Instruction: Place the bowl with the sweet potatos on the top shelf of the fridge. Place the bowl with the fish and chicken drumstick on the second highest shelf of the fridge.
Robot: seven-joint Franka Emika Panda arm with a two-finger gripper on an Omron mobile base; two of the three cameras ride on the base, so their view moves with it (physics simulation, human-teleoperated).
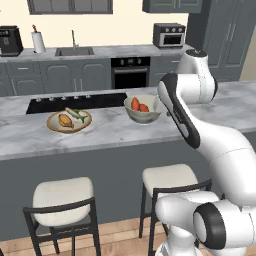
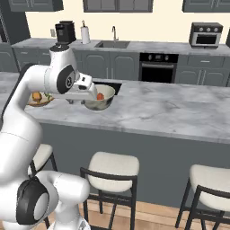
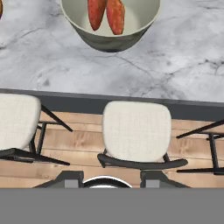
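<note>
The deep grey-green bowl (image 1: 142, 118) (image 2: 102, 106) (image 3: 109, 41) stands on the marble island counter with two orange-red sweet potatos (image 1: 138, 105) (image 3: 106, 13) inside. To its left sits the shallow tan bowl (image 1: 54, 125) holding the green fish (image 1: 76, 114) and the golden chicken drumstick (image 1: 65, 120). My gripper (image 2: 91, 93) (image 3: 111, 178) hovers at the near side of the deep bowl, above the counter's front edge. Its fingertips (image 3: 72, 177) stand apart with nothing between them and do not touch the bowl. The fridge shelves are out of view.
Cushioned bar stools (image 3: 136, 131) (image 1: 65, 197) stand along the island's near side. A black cooktop (image 1: 75, 101) lies behind the two bowls. The back wall carries a sink (image 1: 74, 51), a built-in oven (image 1: 130, 71) and a toaster oven (image 1: 169, 35).
</note>
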